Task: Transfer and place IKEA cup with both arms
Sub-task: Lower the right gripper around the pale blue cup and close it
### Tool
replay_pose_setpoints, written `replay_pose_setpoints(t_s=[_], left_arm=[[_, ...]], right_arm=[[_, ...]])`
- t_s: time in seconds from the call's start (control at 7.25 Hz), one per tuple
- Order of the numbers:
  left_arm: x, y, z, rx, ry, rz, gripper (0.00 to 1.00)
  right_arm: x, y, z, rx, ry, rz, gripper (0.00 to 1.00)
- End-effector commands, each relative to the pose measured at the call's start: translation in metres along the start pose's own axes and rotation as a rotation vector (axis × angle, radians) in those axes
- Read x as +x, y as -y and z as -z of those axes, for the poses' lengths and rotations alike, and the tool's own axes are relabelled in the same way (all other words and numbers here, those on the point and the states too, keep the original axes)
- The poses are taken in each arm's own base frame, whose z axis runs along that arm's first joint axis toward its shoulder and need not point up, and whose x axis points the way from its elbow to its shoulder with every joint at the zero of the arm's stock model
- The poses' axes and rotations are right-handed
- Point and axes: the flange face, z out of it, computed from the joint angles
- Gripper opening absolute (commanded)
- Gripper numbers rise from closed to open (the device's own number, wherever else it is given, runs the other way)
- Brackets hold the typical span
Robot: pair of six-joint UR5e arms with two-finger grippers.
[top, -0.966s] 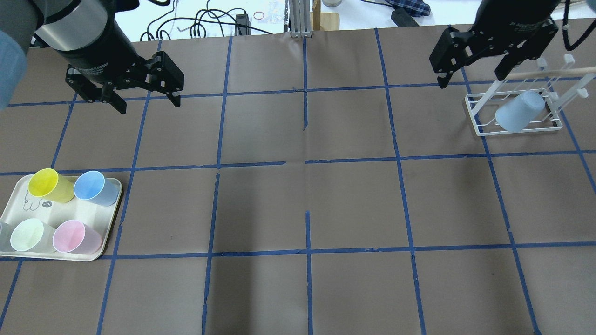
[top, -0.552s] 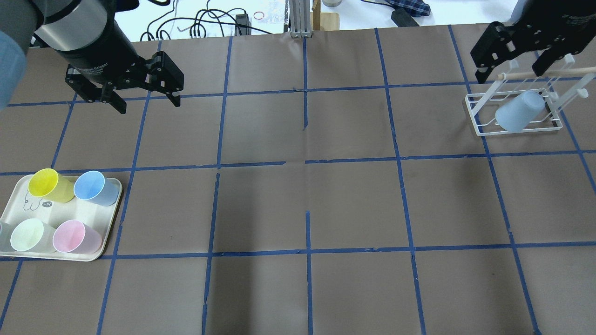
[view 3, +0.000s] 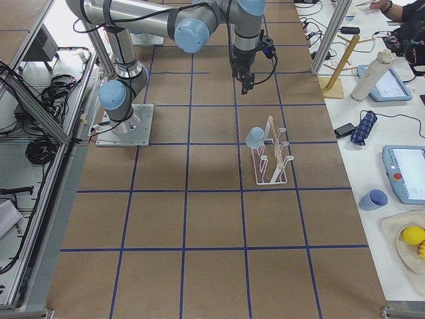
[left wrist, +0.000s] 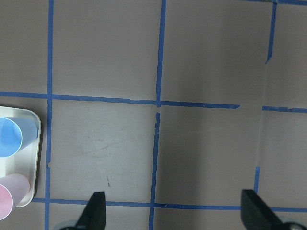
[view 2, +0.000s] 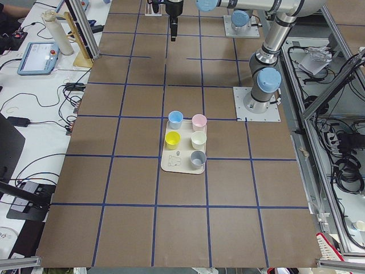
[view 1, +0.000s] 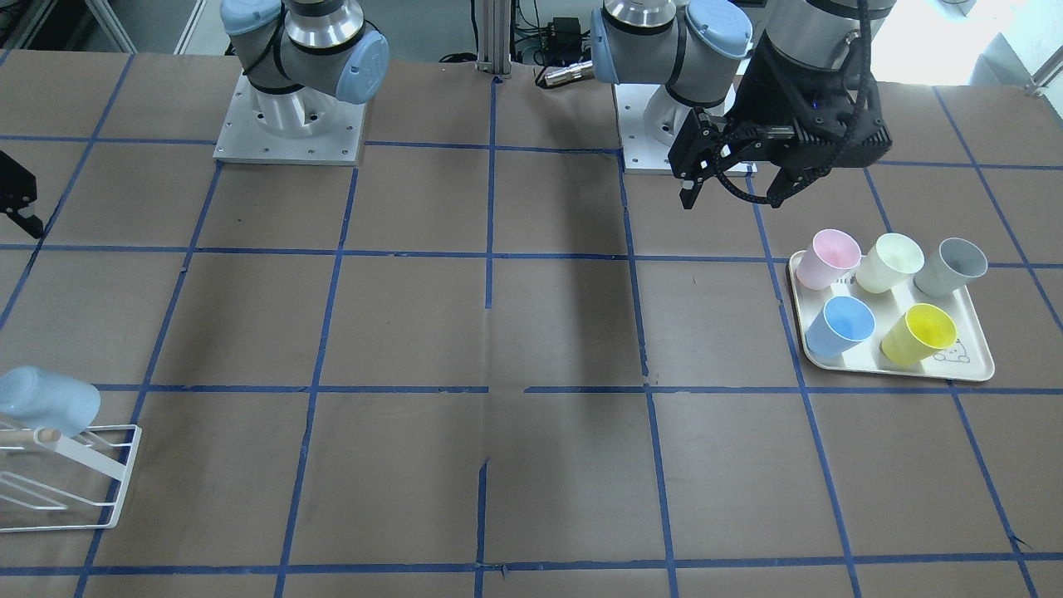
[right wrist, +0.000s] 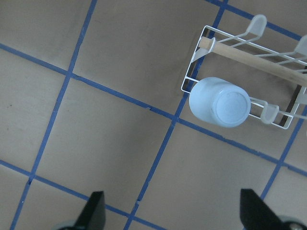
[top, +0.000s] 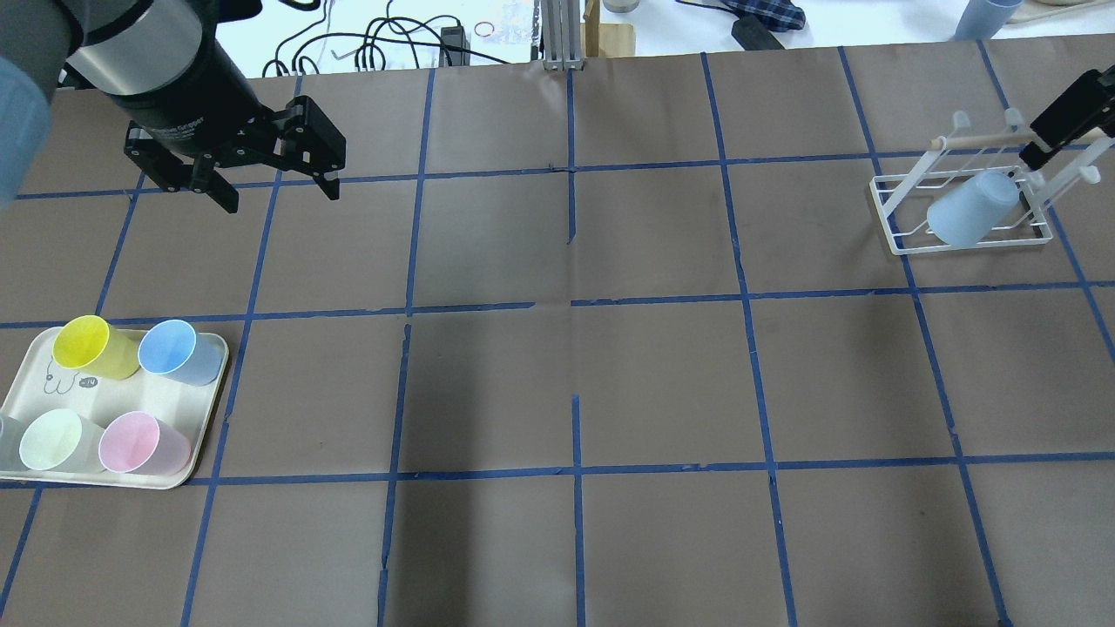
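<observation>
The pale sky-blue IKEA cup [top: 971, 209] hangs upside down on a peg of the white wire rack [top: 881, 214] at the far right of the table. It also shows in the front view [view 1: 46, 400] and the right wrist view [right wrist: 220, 101]. My right gripper [right wrist: 173, 215] is open and empty, high above and beside the rack. Only one finger [top: 1067, 117] shows at the overhead view's right edge. My left gripper [top: 280, 198] is open and empty above the table's far left, beyond the tray. It also shows in the front view [view 1: 731, 202].
A cream tray [top: 216, 383] at the near left holds a yellow cup [top: 87, 347], a deeper blue cup [top: 179, 351], a pale green cup [top: 52, 440], a pink cup [top: 139, 442] and a grey cup [view 1: 955, 266]. The rack has a wooden dowel [top: 976, 139].
My right gripper has moved right and toward the rack, almost out of the overhead view. The cup stays on the rack. The left arm has not moved.
</observation>
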Motion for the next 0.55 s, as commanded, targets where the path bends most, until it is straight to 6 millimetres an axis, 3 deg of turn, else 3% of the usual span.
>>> replay_pose_setpoints(t_s=[0.0, 0.41], left_arm=[[0.0, 0.0, 0.0, -0.001, 0.0, 0.0, 1.0], [0.0, 0.001, -0.001, -0.002, 0.0, 0.0, 1.0]], right_arm=[[0.035, 0.012, -0.04, 0.059, 0.036, 0.229, 1.0], [0.065, 0.009, -0.112, 0.082, 0.003, 0.43, 1.0]])
